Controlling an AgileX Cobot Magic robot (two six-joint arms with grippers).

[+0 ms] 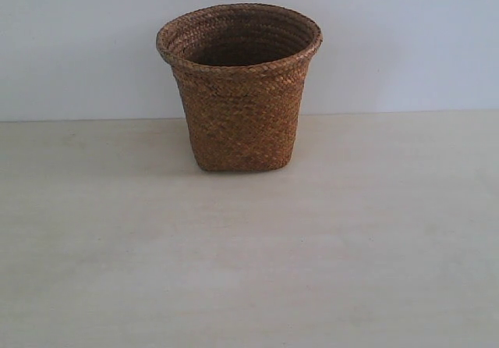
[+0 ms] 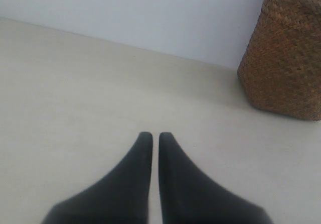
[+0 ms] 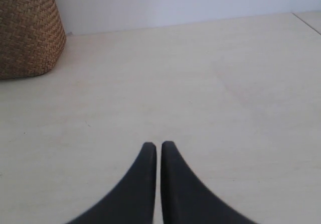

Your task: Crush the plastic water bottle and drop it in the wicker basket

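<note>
The brown wicker basket [image 1: 239, 90] stands upright at the back middle of the pale table, near the white wall. Its side also shows in the left wrist view [image 2: 283, 53] and the right wrist view [image 3: 27, 30]. The plastic water bottle is not in any view; what lies inside the basket is hidden. My left gripper [image 2: 151, 135] is shut with nothing between its black fingers, well above bare table short of the basket. My right gripper [image 3: 158, 144] is likewise shut and holds nothing, also well short of the basket. Neither gripper appears in the exterior view.
The pale wooden table [image 1: 249, 270] runs up to a white wall [image 1: 405, 36] just behind the basket. A table edge or seam [image 3: 307, 23] shows at the far corner in the right wrist view.
</note>
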